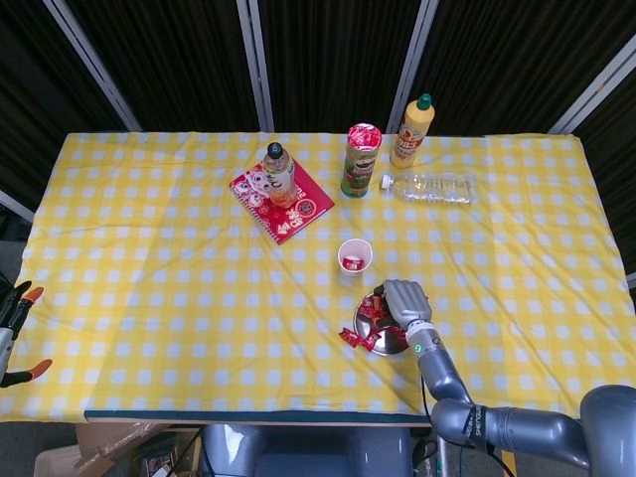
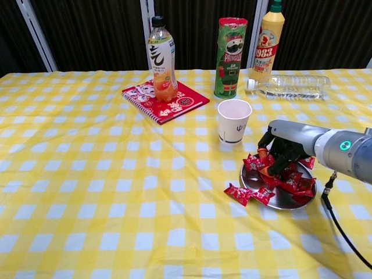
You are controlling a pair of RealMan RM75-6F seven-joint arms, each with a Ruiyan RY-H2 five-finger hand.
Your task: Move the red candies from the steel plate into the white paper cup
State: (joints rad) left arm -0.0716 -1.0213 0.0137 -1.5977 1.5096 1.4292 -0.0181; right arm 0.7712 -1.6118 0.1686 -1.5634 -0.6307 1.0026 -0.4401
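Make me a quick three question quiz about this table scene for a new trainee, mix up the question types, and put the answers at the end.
1. True or false: all red candies lie inside the steel plate.
2. Multiple choice: What stands on the red notebook? A) the yellow bottle B) the orange drink bottle C) the chips can
3. Fill in: the clear water bottle lies on its ____.

Key
1. False: some candies lie on the cloth at the plate's left edge, and the head view shows one in the white paper cup. The right hand is over the plate.
2. B, the orange drink bottle.
3. side.
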